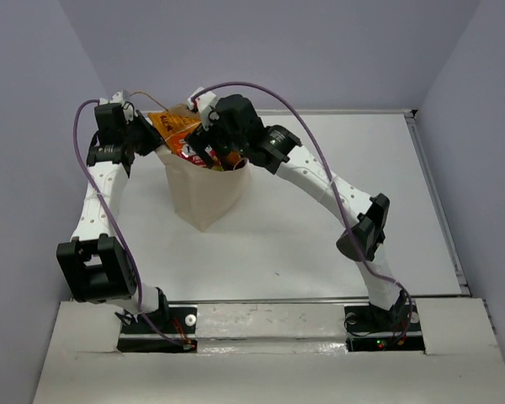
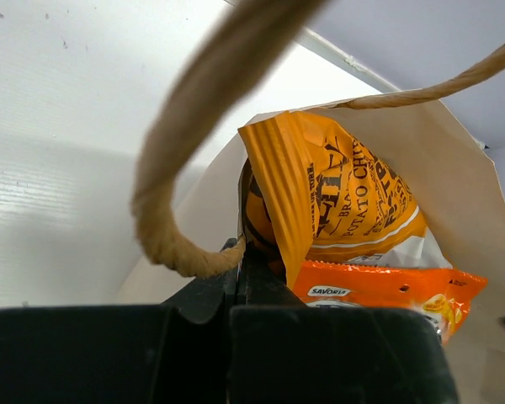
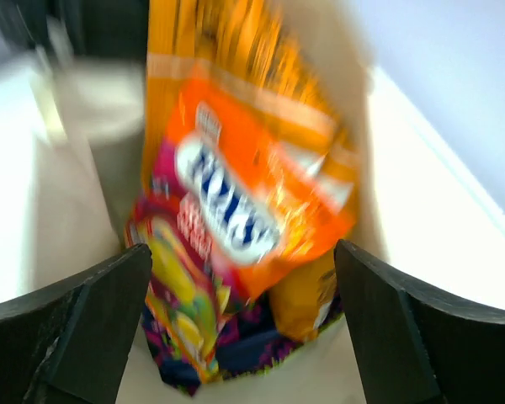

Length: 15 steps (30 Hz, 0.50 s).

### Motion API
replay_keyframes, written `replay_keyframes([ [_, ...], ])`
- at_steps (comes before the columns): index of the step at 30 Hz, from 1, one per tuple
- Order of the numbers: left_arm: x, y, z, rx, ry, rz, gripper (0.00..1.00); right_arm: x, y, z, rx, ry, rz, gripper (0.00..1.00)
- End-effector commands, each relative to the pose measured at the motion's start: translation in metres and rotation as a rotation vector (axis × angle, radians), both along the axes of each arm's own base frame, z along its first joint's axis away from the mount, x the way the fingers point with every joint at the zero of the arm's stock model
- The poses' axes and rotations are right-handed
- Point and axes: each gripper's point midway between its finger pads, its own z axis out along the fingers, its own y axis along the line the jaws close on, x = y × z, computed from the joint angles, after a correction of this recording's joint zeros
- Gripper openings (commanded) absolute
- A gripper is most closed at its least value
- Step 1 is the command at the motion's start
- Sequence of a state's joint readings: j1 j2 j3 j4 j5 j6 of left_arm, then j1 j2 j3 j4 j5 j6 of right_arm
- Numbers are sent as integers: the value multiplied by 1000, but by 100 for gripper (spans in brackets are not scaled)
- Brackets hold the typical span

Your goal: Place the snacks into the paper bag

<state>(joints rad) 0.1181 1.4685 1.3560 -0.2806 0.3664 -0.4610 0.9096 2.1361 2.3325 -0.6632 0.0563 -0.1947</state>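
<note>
The tan paper bag (image 1: 204, 198) stands upright mid-table. My left gripper (image 1: 156, 139) is shut on its left rim (image 2: 238, 252), beside a cord handle (image 2: 185, 160). An orange packet (image 2: 345, 194) and a red-orange packet (image 2: 387, 290) stick up inside the bag. My right gripper (image 1: 217, 156) hangs open and empty over the bag's mouth (image 3: 244, 278). Its blurred view shows the red-orange packet (image 3: 244, 210), a purple packet (image 3: 185, 311) and the orange one (image 3: 307, 303) inside. The teal and dark brown packets are hidden.
The white table (image 1: 320, 244) is bounded by a raised rail along its right edge (image 1: 438, 202) and grey walls behind. Both arms arch over the bag from either side. The bag's inner wall (image 3: 67, 194) lies close to my right fingers.
</note>
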Motion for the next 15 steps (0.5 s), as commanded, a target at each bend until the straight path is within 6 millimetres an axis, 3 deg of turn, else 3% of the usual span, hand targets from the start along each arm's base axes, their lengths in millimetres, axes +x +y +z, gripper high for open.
replay_keyframes([
  [1,-3,0,13,15,-43,-9,0,-3,-12,166,399,-204,-79,95],
  [2,-3,0,13,15,-42,-9,0,-5,-15,182,453,-211,-90,95],
  [3,-3,0,12,15,-42,-9,0,-15,-21,210,557,-219,-86,95],
  [5,-4,0,11,15,-39,-9,0,-31,-26,239,670,-208,-52,95],
  [6,-4,1,10,14,-37,-8,0,-53,-35,274,779,-210,9,95],
  [9,-4,-1,9,8,-32,-10,0,-66,-51,293,869,-171,-5,95],
  [10,-5,-1,10,6,-33,-11,0,-72,-71,304,919,-141,-64,94],
  [11,-5,-1,11,6,-37,-10,0,-64,-78,284,900,-98,-145,93],
  [12,-5,-1,11,5,-36,-11,0,-53,-97,274,900,-92,-283,92],
  [14,-6,-2,11,3,-37,-12,0,-51,-129,242,859,-31,-452,89],
  [15,-6,-2,12,1,-39,-12,0,-53,-134,218,816,34,-503,88],
])
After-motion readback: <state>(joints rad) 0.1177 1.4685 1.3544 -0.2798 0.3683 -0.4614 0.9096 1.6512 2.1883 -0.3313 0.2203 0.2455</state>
